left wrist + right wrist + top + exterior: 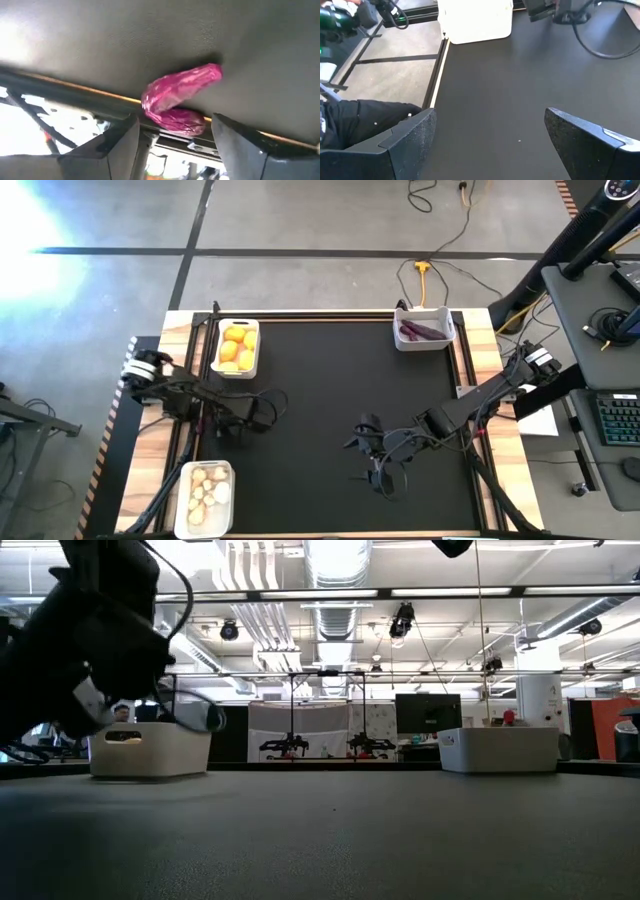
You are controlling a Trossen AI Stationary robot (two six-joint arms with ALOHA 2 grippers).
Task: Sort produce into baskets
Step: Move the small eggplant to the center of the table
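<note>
A slim purple piece of produce (180,102), curved and glossy, lay on the dark desk (330,410) right against its wooden edge strip, filling the middle of the left wrist view. It was the one loose item visible anywhere; from above it was hidden under the left arm at the middle left of the frame. The left pincer (175,145) sat just short of it with its two fingers spread, one on each side of the piece's lower end, not yet touching. That straddling stance looked like the set-up for a pinch, and the nearness of the edge strip probably explained the low, slanted approach.

The three baskets stood around the rim of the desk, likely to keep the centre free for both arms. The basket of lemons (236,347) sat at the upper left, the basket of whitish lumpy pieces (204,497) at the lower left, and the basket of purple pieces (424,330) at the upper right. The loose piece belonged, by kind, in that upper right basket, well apart from where it lay, so it would have to cross the desk.

The right pincer (378,463) hovered over bare desk at the lower middle of the high view, fingers wide apart and holding nothing, seemingly waiting, perhaps placed centrally to take a hand-over.
</note>
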